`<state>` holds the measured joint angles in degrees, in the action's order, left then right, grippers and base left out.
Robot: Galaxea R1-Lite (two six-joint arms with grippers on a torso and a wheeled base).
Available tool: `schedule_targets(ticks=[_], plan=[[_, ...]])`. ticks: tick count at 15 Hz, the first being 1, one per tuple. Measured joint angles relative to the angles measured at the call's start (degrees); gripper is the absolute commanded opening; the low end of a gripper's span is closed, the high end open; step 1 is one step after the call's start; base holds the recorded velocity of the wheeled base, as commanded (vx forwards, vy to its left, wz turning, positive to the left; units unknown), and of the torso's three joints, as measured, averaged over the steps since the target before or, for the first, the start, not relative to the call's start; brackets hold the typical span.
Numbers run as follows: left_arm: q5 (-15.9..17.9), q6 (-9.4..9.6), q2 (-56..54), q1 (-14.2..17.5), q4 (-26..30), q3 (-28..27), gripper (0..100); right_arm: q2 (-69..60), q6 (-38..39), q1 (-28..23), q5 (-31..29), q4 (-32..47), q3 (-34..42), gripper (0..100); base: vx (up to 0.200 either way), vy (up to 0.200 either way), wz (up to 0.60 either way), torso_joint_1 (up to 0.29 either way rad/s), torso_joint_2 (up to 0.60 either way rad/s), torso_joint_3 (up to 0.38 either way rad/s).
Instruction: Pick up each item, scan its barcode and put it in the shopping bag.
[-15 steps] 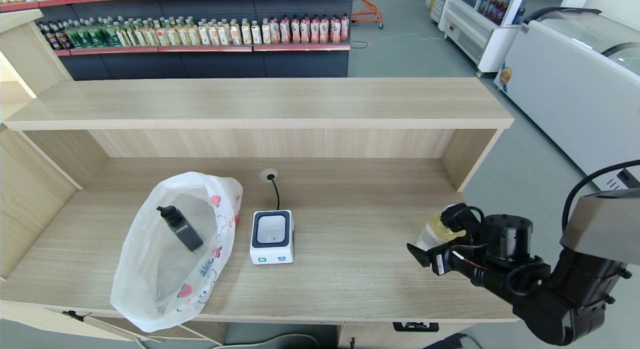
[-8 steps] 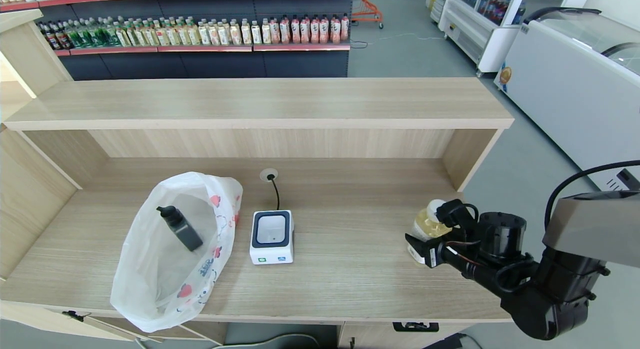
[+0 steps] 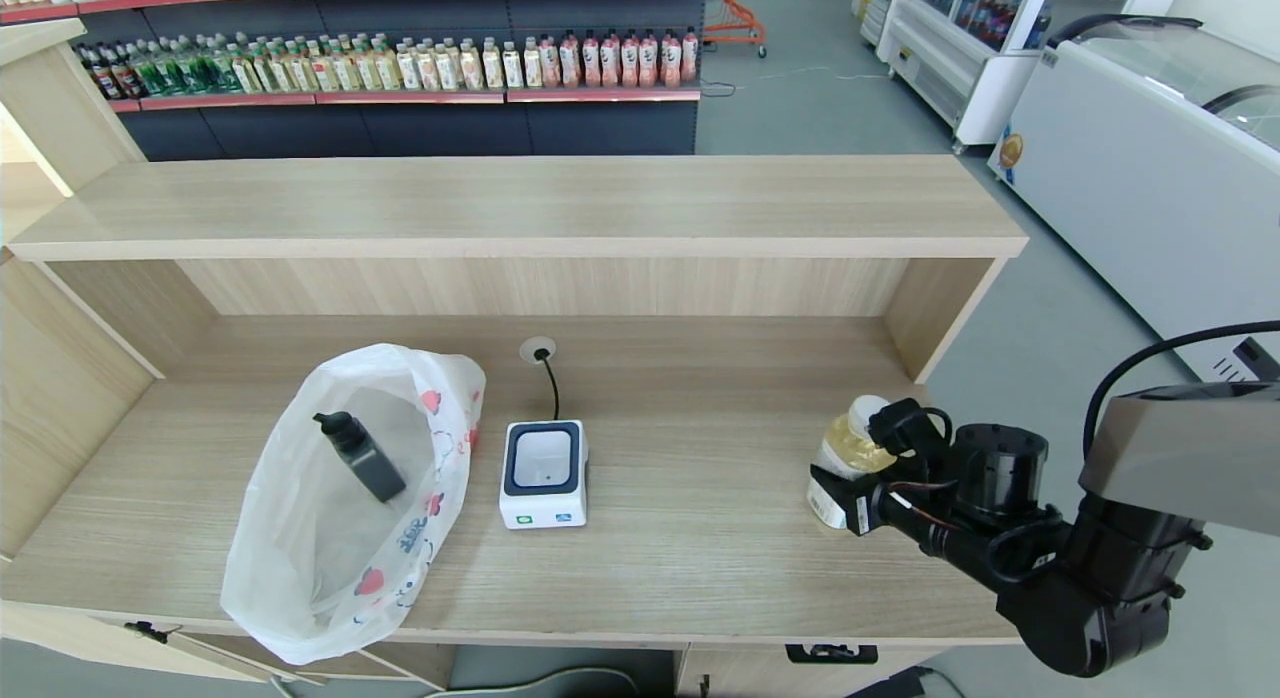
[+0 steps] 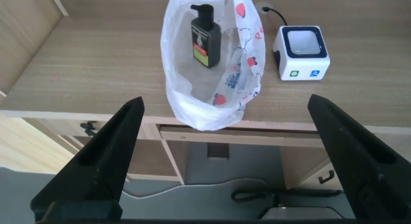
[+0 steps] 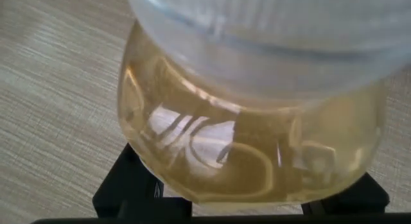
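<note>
Scanner (image 3: pixel 543 473) stands between bottle (image 3: pixel 848 456) and bag (image 3: pixel 268 538); shelf (image 3: pixel 520 203) apparently overhangs rear.

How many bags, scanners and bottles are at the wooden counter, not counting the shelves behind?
Shopping bag: 1
Barcode scanner: 1
Bottles: 2, a black pump bottle in the bag and a bottle of yellow liquid
Total: 4

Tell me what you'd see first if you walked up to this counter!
First, the clear plastic bottle of golden liquid, gripped by the robot's right hand at the right end of the pale wooden counter. Next, the white see-through plastic bag with red hearts lying at the left end, with a dark grey pump bottle inside it. Between them sits a white square scanner.
</note>
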<state>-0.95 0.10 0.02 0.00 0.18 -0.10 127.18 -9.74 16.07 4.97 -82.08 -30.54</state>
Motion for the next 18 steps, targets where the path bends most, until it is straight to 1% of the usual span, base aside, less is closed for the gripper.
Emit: schedule_targets(ticks=[5, 6, 8, 11, 12, 14, 15, 16, 18], plan=[[0.00, 0.00, 0.00, 0.00, 0.00, 0.00, 100, -1.00, 1.15, 0.22, 0.30, 0.46, 1.27, 0, 0.000, 0.000, 0.00, 0.000, 0.00, 0.000], [0.00, 0.00, 0.00, 0.00, -0.02, 0.00, 100, -1.69, 3.01, 0.16, 1.37, 0.87, 1.77, 0, 0.000, 0.000, 0.00, 0.000, 0.00, 0.000], [0.00, 0.00, 0.00, 0.00, 0.00, 0.00, 100, -5.39, 7.78, 0.22, 5.07, 3.15, 2.86, 0, 0.000, 0.000, 0.00, 0.000, 0.00, 0.000], [0.00, 0.00, 0.00, 0.00, 0.00, 0.00, 100, -16.21, 17.59, 1.60, 13.65, 14.64, 3.89, 0, 0.000, 0.000, 0.00, 0.000, 0.00, 0.000], [0.00, 0.00, 0.00, 0.00, -0.02, 0.00, 100, -20.46, 20.19, 2.95, 17.12, 19.32, 3.91, 0, 0.000, 0.000, 0.00, 0.000, 0.00, 0.000], [0.00, 0.00, 0.00, 0.00, 0.00, 0.00, 100, -27.32, 23.56, 7.35, 23.27, 27.12, 4.05, 0, 0.000, 0.000, 0.00, 0.000, 0.00, 0.000], [0.00, 0.00, 0.00, 0.00, 0.00, 0.00, 100, -29.92, 25.47, 9.90, 25.49, 29.45, 4.05, 0, 0.000, 0.000, 0.00, 0.000, 0.00, 0.000], [0.00, 0.00, 0.00, 0.00, -0.02, 0.00, 100, -31.79, 27.36, 12.31, 26.88, 29.99, 3.84, 0, 0.000, 0.000, 0.00, 0.000, 0.00, 0.000], [0.00, 0.00, 0.00, 0.00, 0.00, 0.00, 100, -34.33, 28.60, 14.93, 30.33, 31.10, 3.73, 0, 0.000, 0.000, 0.00, 0.000, 0.00, 0.000]])
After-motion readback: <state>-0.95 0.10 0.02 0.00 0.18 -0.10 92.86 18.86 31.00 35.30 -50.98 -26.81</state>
